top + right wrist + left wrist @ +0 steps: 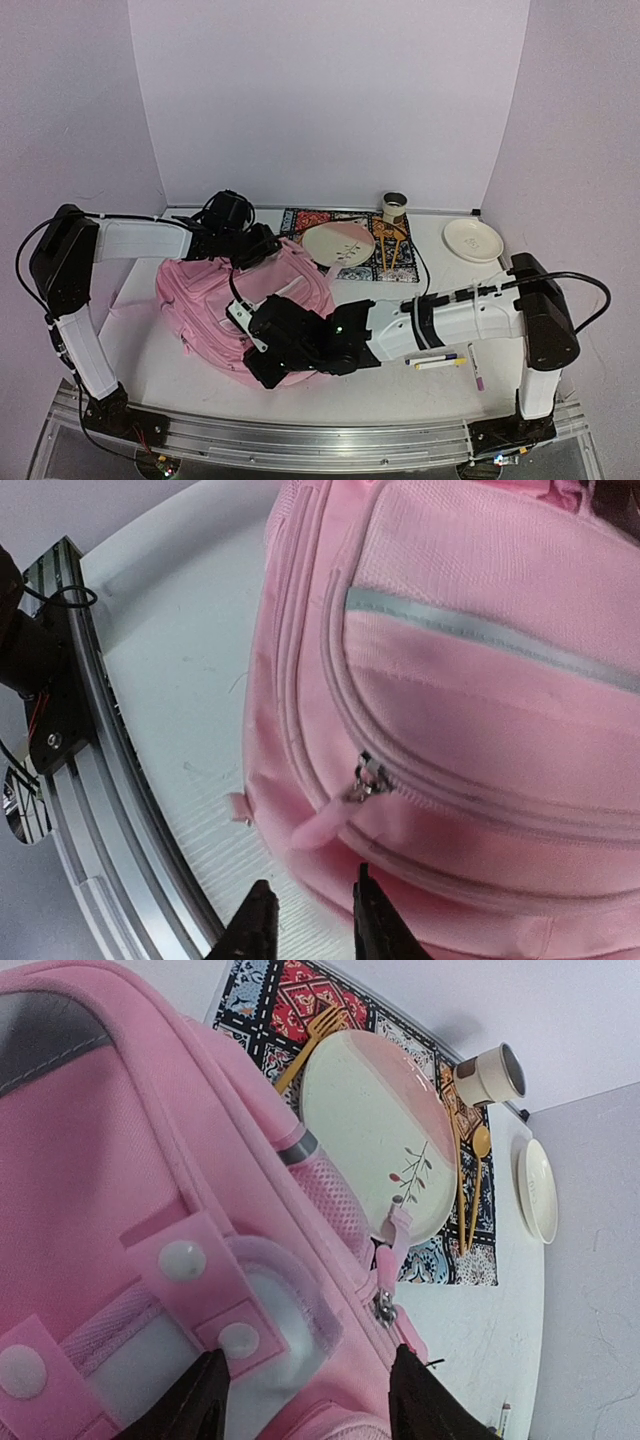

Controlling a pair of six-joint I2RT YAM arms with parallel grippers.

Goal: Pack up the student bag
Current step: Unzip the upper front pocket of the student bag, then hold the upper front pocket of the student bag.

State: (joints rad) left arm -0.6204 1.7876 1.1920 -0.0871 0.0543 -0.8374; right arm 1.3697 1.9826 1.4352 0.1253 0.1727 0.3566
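- Two grippers are at the student bag [210, 295], which lies flat on the table [180, 370]. The left one is at the bag's far end and the right one at its near end.
- The left gripper [308, 1360] is open. Its black fingers [205, 1400] stand well apart and straddle the top of the bag.
- A translucent handle [270, 1260], fixed with snap tabs, sits just ahead of the left fingertips. Whether either finger touches the fabric cannot be told.
- A pink zip tab [397, 1240] hangs just beyond the left gripper's right-hand finger.
- Farther ahead of that gripper lies a patterned placemat [290, 990]. On it are a pale plate [370, 1120], a yellow fork [310, 1035] and a yellow spoon [481, 1145].
- A cup [492, 1072] stands past the mat, and a small white dish [538, 1190] lies off to the right.
- The right gripper [312, 880] has its jaws slightly parted with nothing between them. It is low at the bag's bottom edge, by the front pocket.
- The pocket's pull tab [318, 832] lies free just ahead of the right fingertips, not touching them.
- To the left of the right gripper is bare table, then the metal rail [100, 780].
- Three pens [437, 360] lie well behind the right gripper, beside its forearm.
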